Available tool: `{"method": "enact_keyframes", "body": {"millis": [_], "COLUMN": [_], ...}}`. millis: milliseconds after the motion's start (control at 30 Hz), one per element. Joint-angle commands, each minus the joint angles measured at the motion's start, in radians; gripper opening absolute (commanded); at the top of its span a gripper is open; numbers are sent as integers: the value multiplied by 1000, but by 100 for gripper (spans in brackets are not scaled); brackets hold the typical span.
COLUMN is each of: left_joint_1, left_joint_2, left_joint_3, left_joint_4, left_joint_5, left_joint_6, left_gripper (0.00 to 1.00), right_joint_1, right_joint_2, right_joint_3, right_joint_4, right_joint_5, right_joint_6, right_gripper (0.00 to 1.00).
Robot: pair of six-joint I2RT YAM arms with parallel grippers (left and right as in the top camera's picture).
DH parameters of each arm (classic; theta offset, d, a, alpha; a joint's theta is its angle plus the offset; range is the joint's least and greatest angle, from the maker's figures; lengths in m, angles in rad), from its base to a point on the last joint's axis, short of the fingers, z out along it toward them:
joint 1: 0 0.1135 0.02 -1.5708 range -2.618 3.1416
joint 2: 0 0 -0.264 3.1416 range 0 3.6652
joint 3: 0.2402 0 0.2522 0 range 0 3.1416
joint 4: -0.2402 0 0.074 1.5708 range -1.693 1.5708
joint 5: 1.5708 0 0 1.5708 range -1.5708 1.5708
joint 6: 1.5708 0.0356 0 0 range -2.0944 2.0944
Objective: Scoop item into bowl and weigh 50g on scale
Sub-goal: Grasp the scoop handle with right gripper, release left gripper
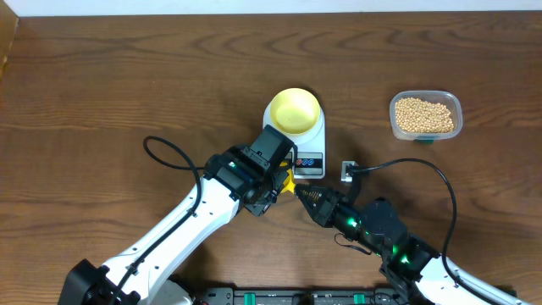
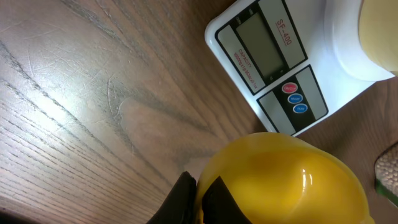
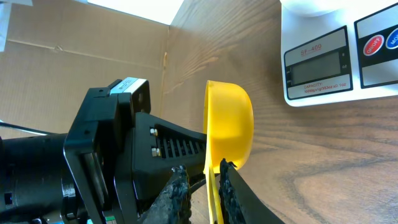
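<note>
Overhead, I am seeing the bowl [image 1: 295, 110] sitting on the scale [image 1: 309, 161], with the beans [image 1: 425, 115] lying in a tub [image 1: 459, 108] well apart on the worktop [image 1: 127, 85].

Left wrist: the left fingers [image 2: 182, 199] are pinching the spoon [image 2: 286, 180].

Right wrist: the right fingers [image 3: 231, 190] are straddling its handle; I cannot tell whether they are gripping it.

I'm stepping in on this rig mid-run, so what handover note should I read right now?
Left tool: shut on the yellow spoon, beside the scale display end.
Right tool: jaws either side of the spoon handle, grip unclear.
The bowl sits empty on the scale.
The beans are in the clear tub, right of the scale.
Done: bowl placed.
Left: scoop beans into the bowl to 50 g.
</note>
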Motion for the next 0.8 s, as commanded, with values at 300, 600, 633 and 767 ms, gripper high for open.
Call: {"method": "enact_keyframes", "body": {"millis": [300, 600, 633, 767], "left_joint_1": [-3, -3, -3, -3], "left_joint_2": [4, 4, 4, 4], "left_joint_3": [-3, -3, -3, -3], "left_joint_4": [-10, -17, -18, -18], "left_joint_5": [-1, -1, -1, -2], "left_joint_6": [17, 17, 17, 18], "left_gripper": [7, 7, 7, 30], "right_joint_1": [8, 8, 8, 7], "right_joint_2": [5, 5, 5, 5], "right_joint_3": [23, 23, 23, 23], "right_joint_4": [-3, -18, -19, -32], "right_joint_5": [-29, -37, -37, -36], "right_joint_6": [-17, -16, -16, -17], "right_gripper": [9, 1, 1, 1]}}
